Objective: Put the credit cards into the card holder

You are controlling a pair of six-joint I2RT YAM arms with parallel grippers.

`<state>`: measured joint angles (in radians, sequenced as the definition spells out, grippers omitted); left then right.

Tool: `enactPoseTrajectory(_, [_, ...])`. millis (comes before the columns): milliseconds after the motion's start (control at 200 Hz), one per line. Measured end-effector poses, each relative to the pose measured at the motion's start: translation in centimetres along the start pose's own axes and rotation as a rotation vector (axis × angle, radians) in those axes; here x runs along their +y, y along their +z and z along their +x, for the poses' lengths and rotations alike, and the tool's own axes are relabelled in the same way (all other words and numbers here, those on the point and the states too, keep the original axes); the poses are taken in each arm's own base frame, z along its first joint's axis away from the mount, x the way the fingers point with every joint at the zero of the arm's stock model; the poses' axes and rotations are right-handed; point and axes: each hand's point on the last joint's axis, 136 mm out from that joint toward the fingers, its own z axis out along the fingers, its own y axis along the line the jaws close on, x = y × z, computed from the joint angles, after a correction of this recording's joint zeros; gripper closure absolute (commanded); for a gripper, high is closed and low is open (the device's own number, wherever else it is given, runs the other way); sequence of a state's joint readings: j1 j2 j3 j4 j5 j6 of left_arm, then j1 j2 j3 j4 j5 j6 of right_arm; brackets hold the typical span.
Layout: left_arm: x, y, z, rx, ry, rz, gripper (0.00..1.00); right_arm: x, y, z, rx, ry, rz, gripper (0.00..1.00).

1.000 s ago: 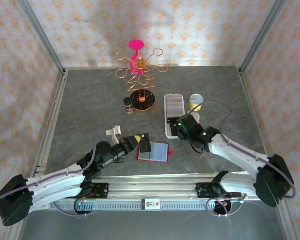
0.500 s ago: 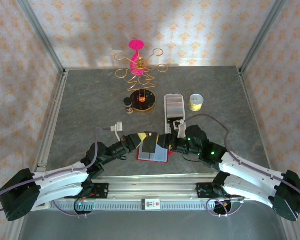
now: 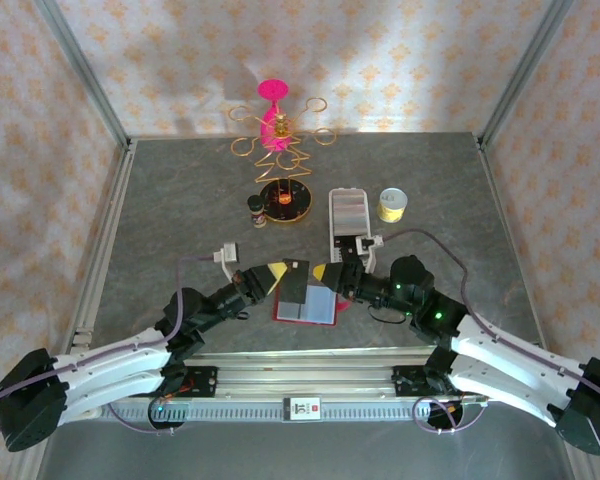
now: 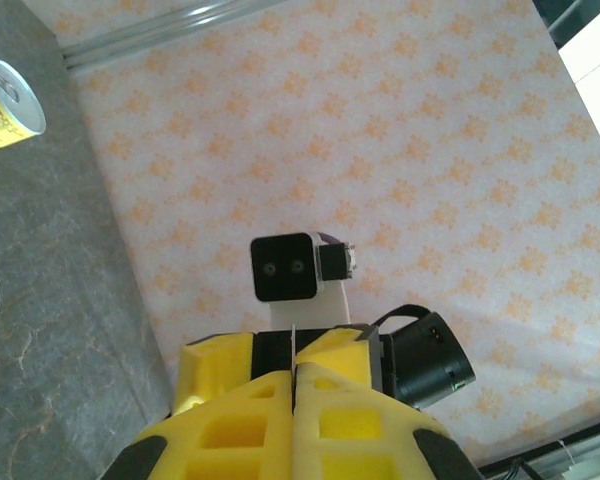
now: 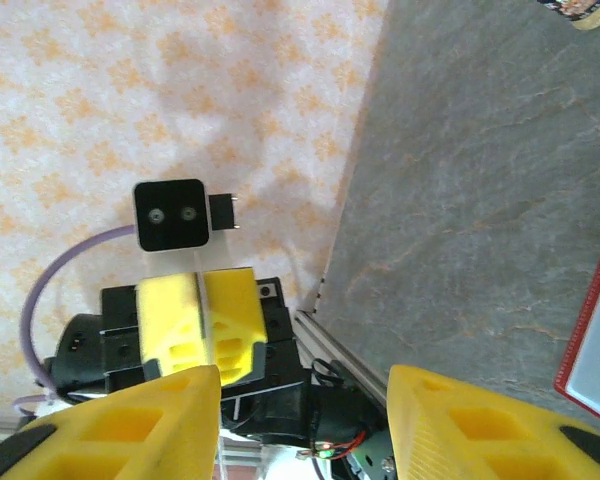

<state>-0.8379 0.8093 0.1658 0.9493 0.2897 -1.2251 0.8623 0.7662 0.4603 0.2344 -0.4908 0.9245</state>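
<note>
The card holder (image 3: 302,309) lies open on the table near the front edge, red-rimmed with grey-blue pockets; its red corner (image 5: 583,340) shows in the right wrist view. My left gripper (image 3: 277,277) hovers high above its far-left side, shut on a dark credit card (image 3: 294,284), which appears as a thin edge-on line (image 4: 294,345) between the yellow fingers (image 4: 365,425). Facing it from the right is my right gripper (image 3: 326,273), open, fingertips close to the card's free end. In the right wrist view its gripper (image 5: 305,420) stands wide apart, looking at the left gripper (image 5: 198,320).
A long white perforated tray (image 3: 347,222) lies behind the right gripper, with a yellow can (image 3: 392,204) beside it. Farther back stand a black disc (image 3: 285,198), a small dark bottle (image 3: 257,211) and a pink and gold wire stand (image 3: 276,128). Patterned walls enclose the table.
The right arm swung left from the white tray to face the left gripper over the card holder. The left gripper lifted the card higher and stayed shut on it.
</note>
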Motion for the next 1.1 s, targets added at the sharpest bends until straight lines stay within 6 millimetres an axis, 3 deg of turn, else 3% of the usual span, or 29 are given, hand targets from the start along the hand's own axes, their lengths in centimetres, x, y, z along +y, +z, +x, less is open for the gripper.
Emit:
enactPoseTrajectory(225, [0.7, 0.0, 0.0, -0.005, -0.003, -0.024, 1.00, 0.5, 0.8, 1.0, 0.034, 0.020, -0.043, 0.52])
enactPoseTrajectory(320, [1.0, 0.1, 0.1, -0.002, -0.008, -0.031, 1.00, 0.9, 1.2, 1.5, 0.057, 0.021, -0.066, 0.57])
enactPoseTrajectory(481, [1.1, 0.2, 0.1, 0.000, -0.009, -0.035, 1.00, 1.1, 1.8, 2.0, 0.078, 0.031, -0.081, 0.78])
enactPoseTrajectory(581, [1.1, 0.2, 0.1, -0.001, -0.009, -0.033, 1.00, 1.2, 2.1, 2.2, 0.083, 0.031, -0.088, 1.00])
enactPoseTrajectory(631, [1.2, 0.2, 0.0, -0.005, -0.010, -0.038, 1.00, 1.3, 2.1, 2.1, 0.079, 0.026, -0.093, 1.00])
enactPoseTrajectory(696, [1.4, 0.2, 0.0, -0.008, -0.011, -0.044, 0.76, 1.4, 2.1, 2.0, 0.075, 0.029, -0.094, 1.00])
enactPoseTrajectory(761, [1.8, 0.2, 0.0, -0.010, -0.013, -0.060, 0.66, 1.0, 2.1, 1.9, 0.067, 0.029, -0.077, 1.00])
enactPoseTrajectory(816, [2.7, 0.0, 0.0, -0.015, -0.013, -0.102, 0.56, 0.0, 2.2, 1.8, 0.052, 0.031, -0.039, 1.00])
enactPoseTrajectory(886, [4.5, -0.4, -0.2, -0.032, 0.003, -0.186, 0.52, -2.0, 2.3, 1.9, 0.035, 0.038, 0.029, 1.00])
enactPoseTrajectory(1096, [12.5, -3.3, 0.1, -0.034, 0.093, -0.549, 0.52, -12.2, 2.6, 4.9, 0.080, 0.080, 0.329, 1.00])
